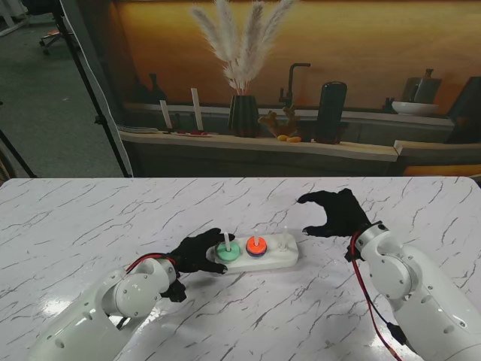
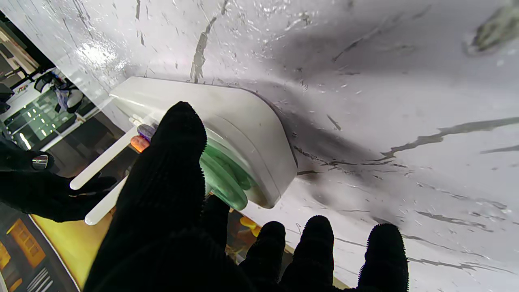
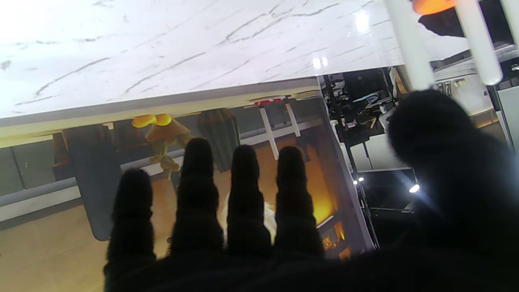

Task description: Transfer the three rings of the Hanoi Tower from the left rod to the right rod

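At lower centre of the stand view, the black-gloved left hand (image 1: 197, 254) held its fingers (image 2: 178, 134) open around the flat green plastic ring (image 1: 226, 253) on the white base's (image 1: 282, 254) left rod. The right hand (image 1: 337, 212) hovered open, empty. Next: lift the ring straight off.

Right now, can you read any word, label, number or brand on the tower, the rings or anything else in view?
None can be read. The white plastic tower base, green ring and orange ring show no markings. Shelf items behind the table are too small and blurred to tell.
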Tool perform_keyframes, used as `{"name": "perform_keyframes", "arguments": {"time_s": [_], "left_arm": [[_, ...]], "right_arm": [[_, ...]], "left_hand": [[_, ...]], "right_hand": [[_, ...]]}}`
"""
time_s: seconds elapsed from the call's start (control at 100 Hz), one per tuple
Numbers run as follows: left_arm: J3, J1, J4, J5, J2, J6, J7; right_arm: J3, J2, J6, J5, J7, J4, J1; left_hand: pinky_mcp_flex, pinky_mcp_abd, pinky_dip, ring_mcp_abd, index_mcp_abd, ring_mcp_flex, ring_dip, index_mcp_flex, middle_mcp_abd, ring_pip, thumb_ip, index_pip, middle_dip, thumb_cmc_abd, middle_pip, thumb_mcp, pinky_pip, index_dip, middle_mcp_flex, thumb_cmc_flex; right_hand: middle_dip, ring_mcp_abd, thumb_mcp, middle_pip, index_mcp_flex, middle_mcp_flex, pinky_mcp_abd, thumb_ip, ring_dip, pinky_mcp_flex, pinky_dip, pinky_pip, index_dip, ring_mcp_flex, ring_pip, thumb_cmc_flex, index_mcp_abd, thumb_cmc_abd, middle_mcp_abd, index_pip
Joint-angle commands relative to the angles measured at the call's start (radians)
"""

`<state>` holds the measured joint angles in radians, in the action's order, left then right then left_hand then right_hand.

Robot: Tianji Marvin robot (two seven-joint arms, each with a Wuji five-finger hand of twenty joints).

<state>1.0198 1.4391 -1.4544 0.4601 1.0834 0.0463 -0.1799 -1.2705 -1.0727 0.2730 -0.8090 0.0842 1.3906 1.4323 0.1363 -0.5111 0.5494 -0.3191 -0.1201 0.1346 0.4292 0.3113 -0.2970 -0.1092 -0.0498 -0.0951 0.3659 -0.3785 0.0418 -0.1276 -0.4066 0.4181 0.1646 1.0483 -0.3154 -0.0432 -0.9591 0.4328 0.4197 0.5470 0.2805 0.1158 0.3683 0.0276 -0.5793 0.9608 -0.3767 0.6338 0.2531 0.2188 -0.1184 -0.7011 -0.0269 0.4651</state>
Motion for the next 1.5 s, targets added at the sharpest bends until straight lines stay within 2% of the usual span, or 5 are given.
{"name": "perform_keyframes", "arguments": {"time_s": [0.0,0.37,0.48,0.94,1.49], "left_arm": [[-0.006,0.001,0.000,-0.006,0.000,0.012,-0.005],[-0.018,-0.007,0.010,-0.016,0.004,0.010,0.002],[-0.021,-0.008,0.014,-0.016,0.006,0.011,0.013],[-0.044,-0.026,0.027,-0.021,0.008,0.001,0.010],[-0.057,-0.034,0.032,-0.024,0.006,-0.016,-0.002]], "right_arm": [[0.005,-0.007,-0.003,0.002,0.001,-0.001,0.008],[0.008,-0.008,-0.005,0.010,0.003,-0.005,0.010],[0.009,-0.008,-0.003,0.009,0.005,-0.008,0.009],[0.006,-0.008,-0.005,0.012,0.003,-0.008,0.014],[0.001,-0.008,-0.004,0.019,-0.001,-0.010,0.018]], "left_hand": [[0.001,-0.012,0.014,0.026,0.037,-0.024,-0.015,0.008,0.021,0.020,-0.003,-0.010,-0.004,-0.036,-0.010,-0.020,0.015,0.012,-0.038,0.039],[-0.013,-0.010,0.029,0.025,0.026,-0.019,-0.014,-0.021,0.016,0.014,0.001,0.004,-0.004,-0.030,-0.007,-0.025,0.026,0.005,-0.036,0.033],[-0.015,-0.012,0.038,0.023,-0.005,-0.019,-0.012,-0.057,0.010,0.013,0.001,0.025,-0.003,-0.040,-0.010,-0.025,0.024,-0.005,-0.046,0.028],[-0.021,-0.014,0.068,0.022,-0.078,-0.019,-0.008,-0.073,0.008,0.009,-0.002,0.038,0.001,-0.059,-0.008,-0.050,-0.006,-0.022,-0.051,0.009],[-0.032,-0.011,0.095,0.018,-0.131,-0.013,-0.003,-0.070,0.000,0.001,0.003,0.037,0.006,-0.065,-0.006,-0.076,-0.066,-0.025,-0.047,0.003]], "right_hand": [[-0.006,0.017,0.004,0.010,-0.010,0.017,0.117,-0.029,0.012,-0.017,0.010,0.006,-0.024,-0.008,0.007,0.001,-0.005,0.022,0.001,-0.005],[-0.009,0.018,-0.003,0.018,-0.006,0.022,0.117,-0.029,0.013,-0.015,0.014,0.011,-0.025,-0.006,0.014,0.001,-0.004,0.022,0.002,0.001],[-0.011,0.018,-0.005,0.021,-0.001,0.026,0.118,-0.029,0.014,-0.012,0.014,0.014,-0.026,0.000,0.018,0.002,-0.004,0.022,0.001,0.004],[-0.018,0.018,-0.012,0.034,0.009,0.039,0.114,-0.029,0.020,-0.007,0.008,0.031,-0.027,0.010,0.034,0.002,-0.008,0.022,0.001,0.012],[-0.025,0.020,-0.016,0.042,0.017,0.051,0.111,-0.028,0.026,0.001,-0.003,0.046,-0.026,0.022,0.052,0.002,-0.003,0.021,0.002,0.018]]}}
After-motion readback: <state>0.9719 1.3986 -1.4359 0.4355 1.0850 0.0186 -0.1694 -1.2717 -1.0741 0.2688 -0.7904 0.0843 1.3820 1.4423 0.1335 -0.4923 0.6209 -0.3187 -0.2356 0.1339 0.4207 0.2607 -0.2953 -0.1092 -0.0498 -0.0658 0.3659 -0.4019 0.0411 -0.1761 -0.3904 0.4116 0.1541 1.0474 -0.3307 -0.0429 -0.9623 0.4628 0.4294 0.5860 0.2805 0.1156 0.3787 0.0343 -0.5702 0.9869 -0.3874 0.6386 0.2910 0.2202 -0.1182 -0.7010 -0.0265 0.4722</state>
